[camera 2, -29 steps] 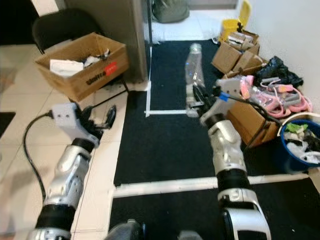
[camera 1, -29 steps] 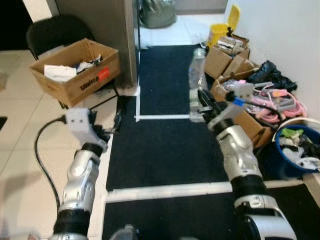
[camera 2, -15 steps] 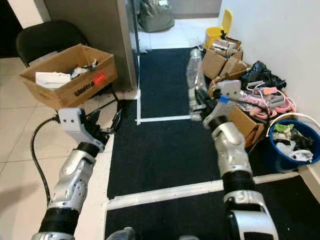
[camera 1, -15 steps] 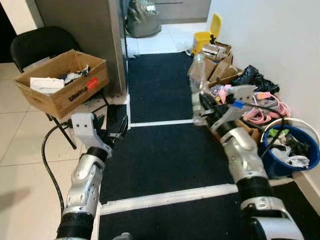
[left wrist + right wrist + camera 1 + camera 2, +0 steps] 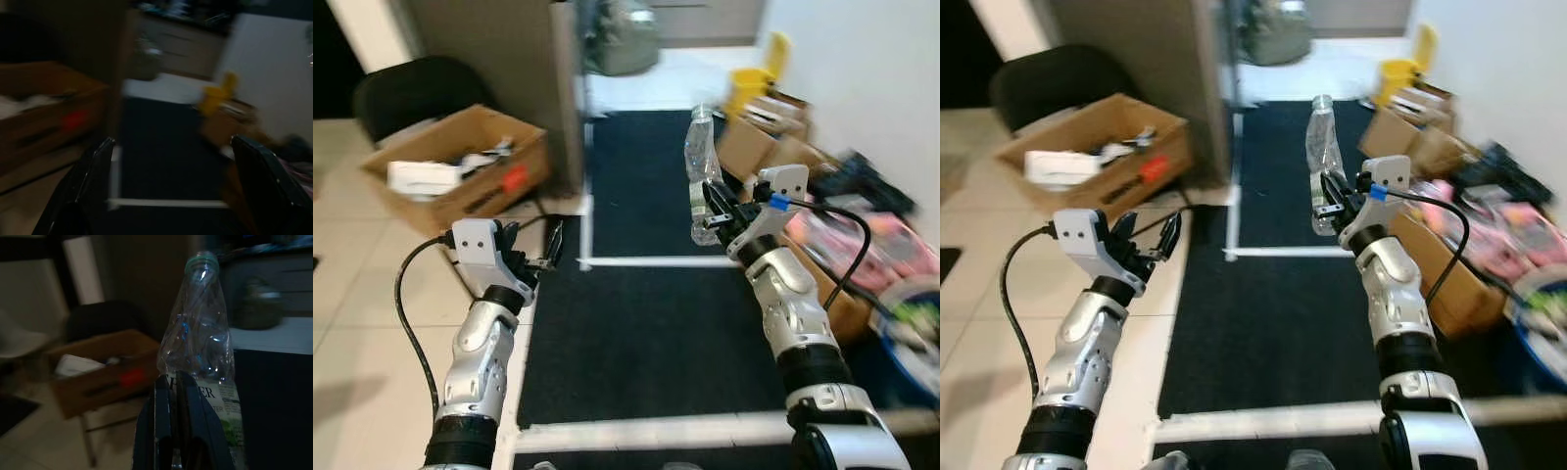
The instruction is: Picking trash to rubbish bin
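Nearest, a white tape line (image 5: 705,428) is seen across the black mat (image 5: 646,343), with both silver arms raised above it. The left gripper (image 5: 548,250) is held over the left edge of the mat, beside the tiled floor (image 5: 362,323); its two black fingers (image 5: 95,166) are spread wide apart and nothing is between them. The right gripper (image 5: 1332,201) is held above the middle of the mat, and its fingers are pressed together on the lower part of a clear plastic bottle (image 5: 1320,147). The bottle is crumpled and is kept upright, its green-ringed neck (image 5: 201,258) rising above the gripper and its label (image 5: 222,406) just beside the fingers, so the bottle is carried in the air and not resting on the mat. A second tape line (image 5: 646,261) crosses the mat below the bottle. To the left of the mat, an open cardboard box (image 5: 460,166) with papers inside is placed on a black chair (image 5: 401,98). To the right of the mat, along the wall, cardboard boxes (image 5: 773,137) and what seems to be a blue tub (image 5: 915,343) are seen, though this side is blurred. At the far end of the mat, a yellow bin (image 5: 749,83) is standing.
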### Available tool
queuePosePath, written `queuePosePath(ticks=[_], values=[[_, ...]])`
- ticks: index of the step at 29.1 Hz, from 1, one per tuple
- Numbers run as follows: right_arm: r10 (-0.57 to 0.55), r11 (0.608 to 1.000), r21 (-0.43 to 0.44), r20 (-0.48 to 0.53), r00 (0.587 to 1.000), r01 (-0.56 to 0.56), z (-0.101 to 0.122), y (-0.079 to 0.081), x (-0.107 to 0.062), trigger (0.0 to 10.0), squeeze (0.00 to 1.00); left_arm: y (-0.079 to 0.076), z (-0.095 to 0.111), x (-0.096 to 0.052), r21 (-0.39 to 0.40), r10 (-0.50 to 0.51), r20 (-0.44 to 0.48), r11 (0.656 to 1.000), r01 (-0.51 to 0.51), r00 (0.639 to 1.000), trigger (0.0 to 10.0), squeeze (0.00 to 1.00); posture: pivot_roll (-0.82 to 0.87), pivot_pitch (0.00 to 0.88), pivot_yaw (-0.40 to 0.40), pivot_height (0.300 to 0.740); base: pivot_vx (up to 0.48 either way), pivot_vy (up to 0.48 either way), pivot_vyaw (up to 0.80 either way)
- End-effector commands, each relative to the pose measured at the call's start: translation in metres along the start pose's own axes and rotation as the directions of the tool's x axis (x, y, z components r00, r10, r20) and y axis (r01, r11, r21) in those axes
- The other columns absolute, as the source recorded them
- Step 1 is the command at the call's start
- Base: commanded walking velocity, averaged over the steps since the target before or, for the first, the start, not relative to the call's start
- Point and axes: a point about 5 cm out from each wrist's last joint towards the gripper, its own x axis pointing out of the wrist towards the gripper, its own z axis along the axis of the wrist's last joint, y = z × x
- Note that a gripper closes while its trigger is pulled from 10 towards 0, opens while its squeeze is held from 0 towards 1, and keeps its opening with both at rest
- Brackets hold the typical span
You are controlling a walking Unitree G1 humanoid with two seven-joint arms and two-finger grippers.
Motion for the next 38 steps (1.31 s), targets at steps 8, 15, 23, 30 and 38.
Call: queuePosePath(ticks=[8, 15, 23, 30, 38], values=[[0.007, 1.000, -0.003, -0.001, 1.000, -0.007, 0.0007, -0.0005, 0.0000, 10.0, 0.00, -0.0015, -0.0011, 0.0009, 0.001, -0.012, -0.007, 1.000, 0.012, 1.000, 10.0, 0.00, -0.04, 0.000, -0.020, 0.740, 0.480, 0.000, 0.28], [0.003, 1.000, 0.000, -0.002, 1.000, -0.003, 0.0004, -0.0007, 0.0001, 10.0, 0.00, -0.0016, -0.0012, 0.0008, 0.001, -0.012, -0.007, 1.000, 0.012, 1.000, 10.0, 0.00, -0.04, 0.000, -0.020, 0.740, 0.480, 0.000, 0.06], [-0.001, 1.000, 0.001, -0.002, 1.000, 0.001, 0.0009, -0.0013, 0.0004, 10.0, 0.00, -0.0019, -0.0011, 0.0014, 0.003, -0.014, -0.007, 1.000, 0.014, 1.000, 10.0, 0.00, -0.04, 0.000, -0.020, 0.740, 0.480, 0.000, 0.00], [-0.003, 1.000, 0.004, 0.000, 1.000, 0.003, 0.0011, -0.0012, 0.0007, 10.0, 0.00, -0.0019, -0.0012, 0.0013, 0.001, -0.014, -0.009, 1.000, 0.014, 1.000, 10.0, 0.00, -0.04, 0.000, -0.020, 0.740, 0.480, 0.000, 0.00], [-0.008, 1.000, 0.007, 0.001, 1.000, 0.008, 0.0012, -0.0018, 0.0006, 10.0, 0.00, -0.0020, -0.0016, 0.0014, 0.000, -0.014, -0.010, 1.000, 0.014, 1.000, 10.0, 0.00, -0.04, 0.000, -0.021, 0.740, 0.480, 0.000, 0.00]])
